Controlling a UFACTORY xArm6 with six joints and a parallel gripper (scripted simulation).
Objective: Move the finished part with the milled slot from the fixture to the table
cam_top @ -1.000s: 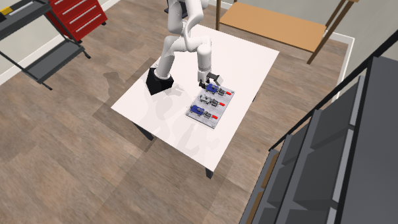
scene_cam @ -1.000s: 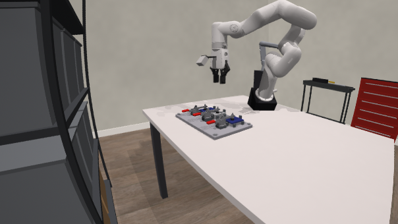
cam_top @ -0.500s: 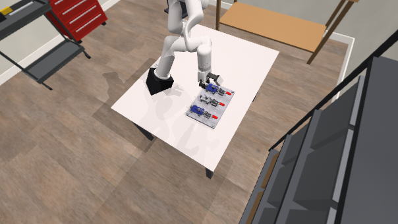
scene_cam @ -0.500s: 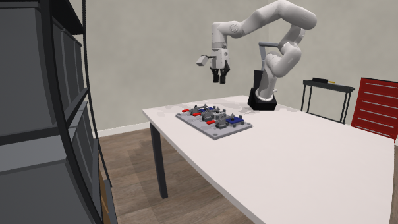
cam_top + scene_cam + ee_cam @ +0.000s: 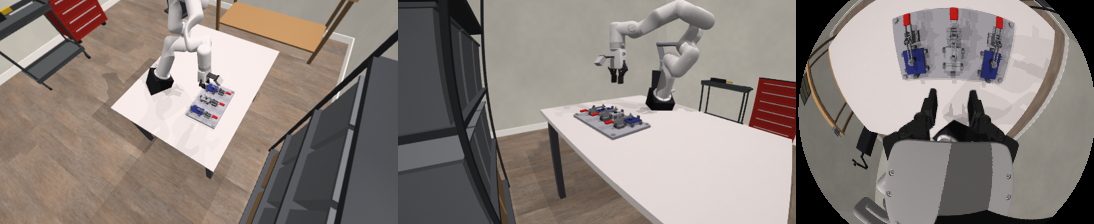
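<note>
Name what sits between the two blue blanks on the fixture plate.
The middle nest's grey part, with its clamp; the wrist view shows this.

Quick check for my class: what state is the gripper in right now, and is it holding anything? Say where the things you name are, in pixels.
Gripper [image 5: 617,82] [image 5: 952,97]: open partway, nothing between the fingers, up in the air above the table [image 5: 245,62] [image 5: 694,155] [image 5: 871,95].

The bent white arm [image 5: 204,56] [image 5: 678,23] hangs its tool [image 5: 207,85] [image 5: 617,82] [image 5: 952,97] downward in the air, fingers apart and empty.
</note>
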